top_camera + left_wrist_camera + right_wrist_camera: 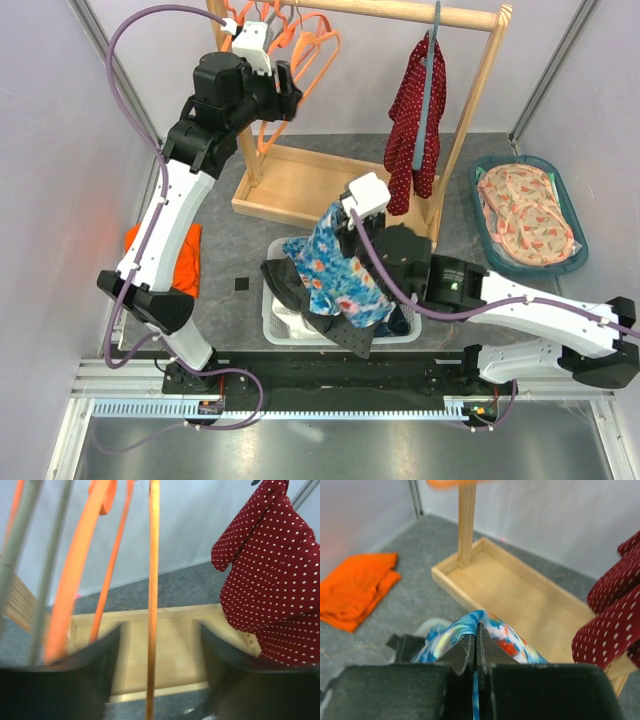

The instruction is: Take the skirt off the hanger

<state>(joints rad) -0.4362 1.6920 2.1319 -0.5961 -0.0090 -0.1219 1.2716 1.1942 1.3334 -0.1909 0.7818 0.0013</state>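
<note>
Evidently the separating step is all but done: the blue floral skirt (335, 268) is seen hanging free of any hanger, clamped at its upper edge in the right gripper (476, 647), whose fingers are pressed together on a fold of the cloth. It is held above the white basket (275, 322) on the desk (230, 250), with its lower hem draped over the clothes heaped there. The left gripper (157, 645) is raised at the wooden rack (400, 12), among the orange hangers; its fingers are parted, and one orange hanger (153, 580) runs between them without visibly being pinched. Whether that hanger is hooked on the rail cannot be told from the wrist view. A red dotted garment (410, 120) is hung further along the same rail. What remains is judged to be the setting down: the skirt would need to be lowered and the right gripper opened, while the left arm would need to be drawn back straight, so that no hanger is snagged.
</note>
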